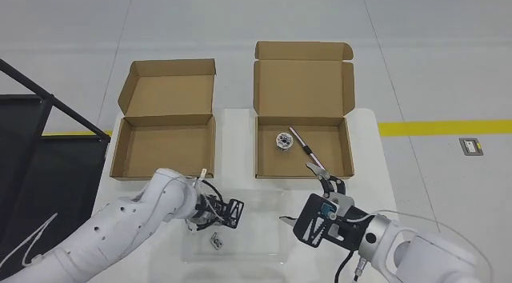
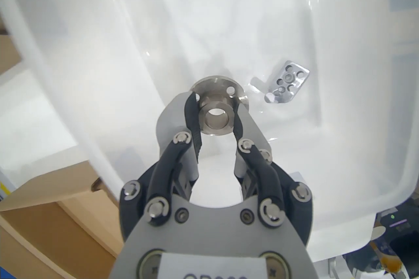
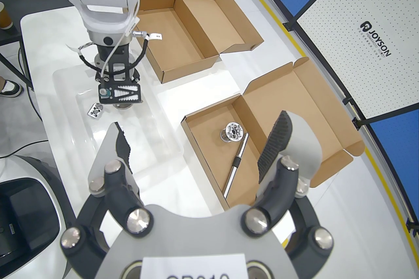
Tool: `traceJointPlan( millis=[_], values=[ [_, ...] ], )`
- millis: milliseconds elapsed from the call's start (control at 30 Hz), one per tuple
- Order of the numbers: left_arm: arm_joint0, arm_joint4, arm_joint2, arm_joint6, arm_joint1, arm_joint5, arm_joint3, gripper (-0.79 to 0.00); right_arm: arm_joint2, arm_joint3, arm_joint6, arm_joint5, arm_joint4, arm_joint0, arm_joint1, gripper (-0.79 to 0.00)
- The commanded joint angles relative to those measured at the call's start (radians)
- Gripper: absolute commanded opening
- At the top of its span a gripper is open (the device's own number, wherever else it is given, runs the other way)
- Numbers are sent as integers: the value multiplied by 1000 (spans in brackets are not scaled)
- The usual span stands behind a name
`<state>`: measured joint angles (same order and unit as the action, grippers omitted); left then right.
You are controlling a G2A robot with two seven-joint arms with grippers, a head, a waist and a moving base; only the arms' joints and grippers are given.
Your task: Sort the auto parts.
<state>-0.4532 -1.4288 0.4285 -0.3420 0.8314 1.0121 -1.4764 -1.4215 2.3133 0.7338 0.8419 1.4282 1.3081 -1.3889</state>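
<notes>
Table (image 1: pixel 236 147): white, carrying two cardboard boxes on the far side and a clear tray on the near side.
Right box (image 1: pixel 332 143): far right, lid open and standing back; holds a metal rod and a flanged wheel part.
Left box (image 1: pixel 162 149): far left, lid open, bare brown floor.
Clear tray (image 1: pixel 260 235): near centre, in front of both boxes.
Left gripper (image 2: pixel 214 108): raised above the tray's left part, fingers closed around the barrel of a flanged hub.
Right gripper (image 3: pixel 201 126): near right, by the tray's right end and the right box's near wall; fingers spread wide, holding nothing.
Metal rod (image 1: pixel 306 149): lies slanted on the right box's floor.
Flanged wheel part (image 1: pixel 283 140): just left of the rod.
Flanged hub (image 2: pixel 216 127): clamped between the left fingers, flange pointing away from the wrist.
Drilled plate (image 2: pixel 288 82): on the tray floor, near the hub but apart from it.
</notes>
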Motion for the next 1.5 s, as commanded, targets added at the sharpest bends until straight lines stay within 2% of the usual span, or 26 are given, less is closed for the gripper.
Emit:
traceJointPlan(
  millis=[0, 133, 233, 367, 467, 500, 1000, 1100, 1267, 1467],
  values=[
    [-25, 14, 63, 26, -38, -6, -47, -785, 0, 0, 0, 0, 0, 0, 0, 0],
    [-114, 16, 225, 62, -125, -68, -151, -785, 0, 0, 0, 0, 0, 0, 0, 0],
    [-228, 22, 377, 87, -191, -216, -228, -785, 0, 0, 0, 0, 0, 0, 0, 0],
    [-436, 50, 598, 169, -266, -466, -271, -785, 0, 0, 0, 0, 0, 0, 0, 0],
    [-612, 94, 744, 263, -304, -628, -271, -785, 0, 0, 0, 0, 0, 0, 0, 0],
    [-632, 103, 759, 273, -307, -646, -270, -785, 0, 0, 0, 0, 0, 0, 0, 0],
    [-632, 103, 759, 273, -307, -646, -270, -785, 0, 0, 0, 0, 0, 0, 0, 0],
    [-629, 126, 747, 245, -295, -688, -225, -785, 0, 0, 0, 0, 0, 0, 0, 0],
    [-495, 183, 723, 203, -264, -630, -103, -785, 0, 0, 0, 0, 0, 0, 0, 0],
    [-280, 187, 646, 164, -214, -499, 86, -785, 0, 0, 0, 0, 0, 0, 0, 0]
  ],
)
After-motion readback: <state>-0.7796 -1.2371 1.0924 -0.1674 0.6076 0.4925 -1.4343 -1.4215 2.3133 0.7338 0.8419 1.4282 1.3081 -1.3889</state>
